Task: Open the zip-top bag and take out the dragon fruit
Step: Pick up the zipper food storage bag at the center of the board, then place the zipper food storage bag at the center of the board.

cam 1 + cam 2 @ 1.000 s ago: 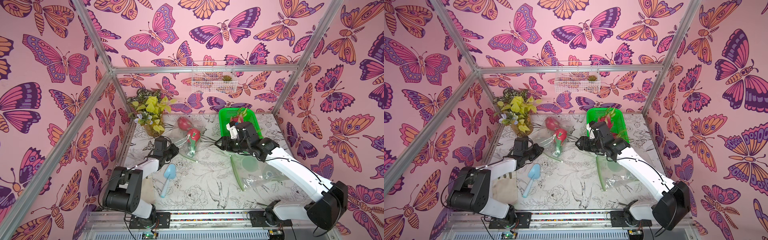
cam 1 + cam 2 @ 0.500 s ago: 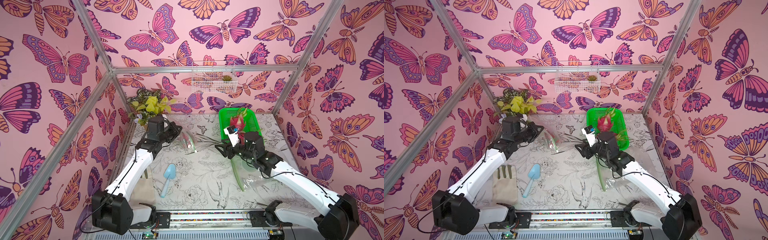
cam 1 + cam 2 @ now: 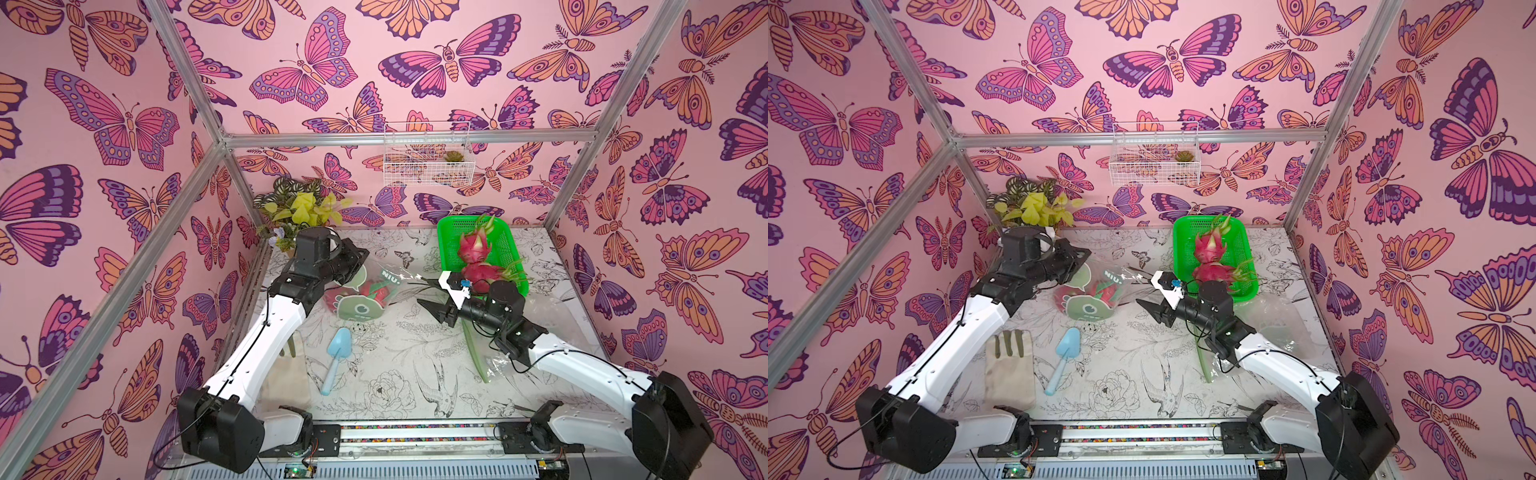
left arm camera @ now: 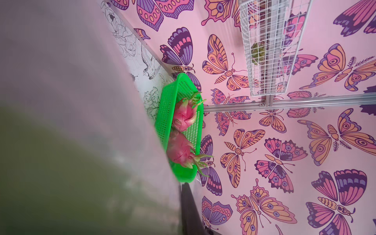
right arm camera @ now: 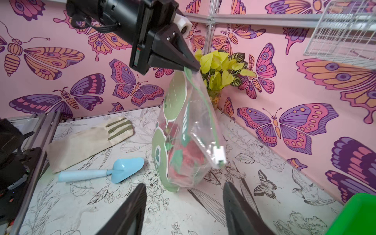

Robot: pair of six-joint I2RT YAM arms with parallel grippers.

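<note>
A clear zip-top bag with green print hangs from its top edge, its bottom near the table. My left gripper is shut on that edge. Red dragon fruit shows through the plastic, and the white zip slider dangles at the side. Blurred bag plastic fills most of the left wrist view. My right gripper is open and empty, pointing at the bag from a short way off. Two more dragon fruits lie in the green basket.
A beige glove and a blue trowel lie at the front left. A potted plant stands in the back left corner. A white wire basket hangs on the back wall. Another clear bag lies under the right arm.
My left arm has risen and lifted the bag by its top edge. My right gripper has mostly turned in place between the basket and the bag; a second fruit in the basket, hidden behind the arm before, now shows.
</note>
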